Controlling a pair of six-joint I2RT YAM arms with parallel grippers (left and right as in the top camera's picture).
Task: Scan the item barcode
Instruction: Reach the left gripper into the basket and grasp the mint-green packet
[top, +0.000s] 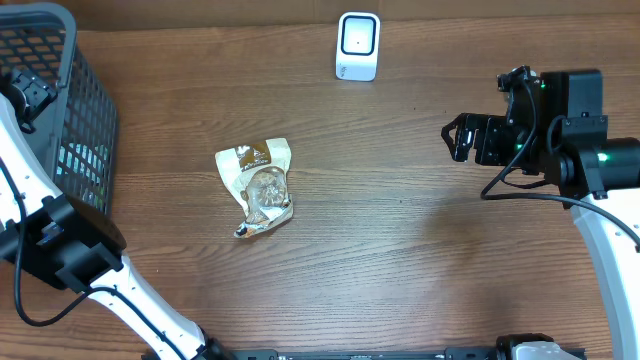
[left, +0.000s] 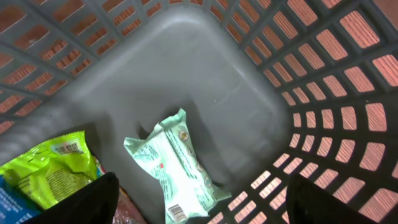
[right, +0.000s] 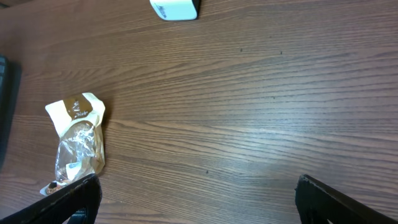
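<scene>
My left gripper (left: 205, 202) is open and hangs inside the dark mesh basket (left: 186, 81), with nothing between its fingers. Below it, on the basket floor, lies a pale green packet (left: 177, 168) whose barcode (left: 176, 212) faces up at its near end. A cream and clear snack packet (top: 257, 185) lies on the wooden table, also seen at the left of the right wrist view (right: 78, 140). My right gripper (top: 455, 138) hovers open over the table's right side, well away from that packet. The white scanner (top: 358, 45) stands at the back of the table.
The basket (top: 60, 100) stands at the table's back left corner, and my left arm reaches into it. A bright green packet (left: 46, 165) lies in its left corner beside the pale one. Bare wood lies between the snack packet and the right gripper.
</scene>
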